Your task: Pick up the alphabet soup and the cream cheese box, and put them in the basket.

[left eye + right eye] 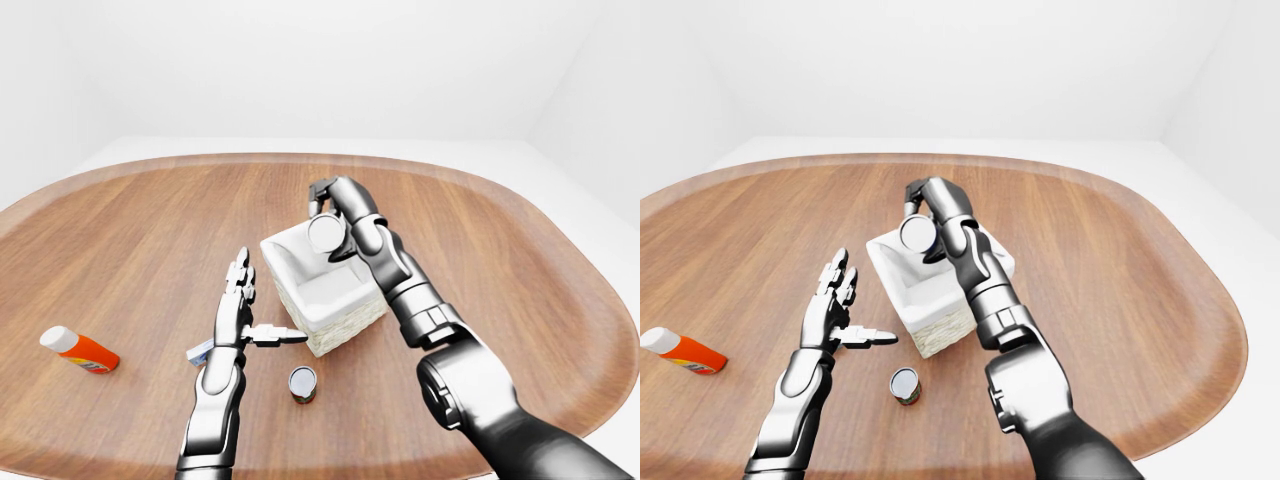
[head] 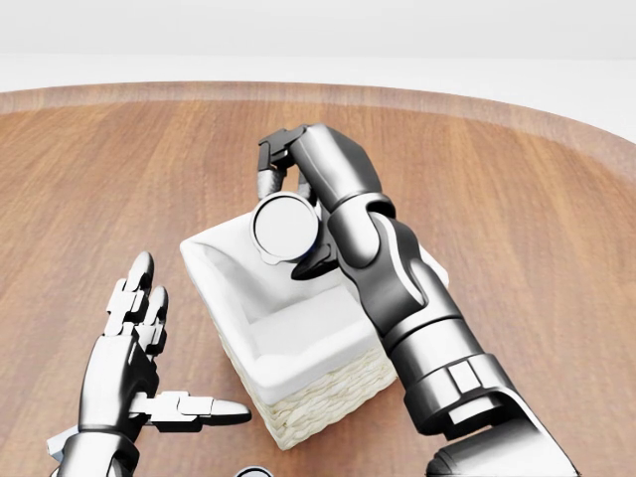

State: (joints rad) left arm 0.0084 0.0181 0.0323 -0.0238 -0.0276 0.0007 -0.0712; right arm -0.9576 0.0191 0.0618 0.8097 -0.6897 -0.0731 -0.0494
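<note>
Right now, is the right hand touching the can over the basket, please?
Touching. In the head view the right hand has its fingers closed round the can, held above the basket.

The right arm is reaching far and leftward, its right hand curling its fingers round a can, while the left hand is hovering flat near the left, fingers straight, thumb pointing right.

Glossy grey-silver jointed arms, five-fingered metallic hands.
</note>
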